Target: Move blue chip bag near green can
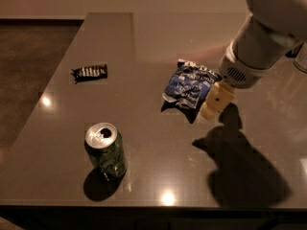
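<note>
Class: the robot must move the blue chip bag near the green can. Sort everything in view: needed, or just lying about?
Needed: blue chip bag, green can, claw close beside the bag.
Lying about: black candy bar wrapper, left on the table.

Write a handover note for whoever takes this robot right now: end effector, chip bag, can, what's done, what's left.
The end effector is low over the table, at the right edge of the blue chip bag; contact unclear.
The bag lies mid-table, well apart from the green can, which stands upright at front left.
The black candy bar at back left: leave it.
Done: arm is at the bag.
Left: grasp the bag, set it beside the can, release.
</note>
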Controlling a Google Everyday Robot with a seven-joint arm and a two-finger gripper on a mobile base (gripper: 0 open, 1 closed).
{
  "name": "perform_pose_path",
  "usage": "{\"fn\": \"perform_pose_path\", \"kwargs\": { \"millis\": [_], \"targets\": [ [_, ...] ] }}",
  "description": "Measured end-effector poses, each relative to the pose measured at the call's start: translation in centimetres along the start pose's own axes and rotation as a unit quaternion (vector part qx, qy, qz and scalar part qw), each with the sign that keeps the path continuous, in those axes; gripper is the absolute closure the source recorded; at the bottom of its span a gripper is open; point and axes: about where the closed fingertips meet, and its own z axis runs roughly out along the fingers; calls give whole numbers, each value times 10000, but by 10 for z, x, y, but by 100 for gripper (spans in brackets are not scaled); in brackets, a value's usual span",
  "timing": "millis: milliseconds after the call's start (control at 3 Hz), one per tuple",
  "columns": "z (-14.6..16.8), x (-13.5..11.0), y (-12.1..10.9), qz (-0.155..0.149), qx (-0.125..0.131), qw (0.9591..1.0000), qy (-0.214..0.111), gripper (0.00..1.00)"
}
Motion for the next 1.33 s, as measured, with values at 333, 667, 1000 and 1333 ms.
{"fn": "perform_pose_path", "kwargs": {
  "millis": [333,667,1000,1333],
  "targets": [
    [27,-13,10,261,29,9997,14,0],
    [49,-25,16,483,54,9988,49,0],
    [62,-35,17,715,15,9974,66,18],
    [63,-44,12,955,-58,9954,-33,49]
  ]
}}
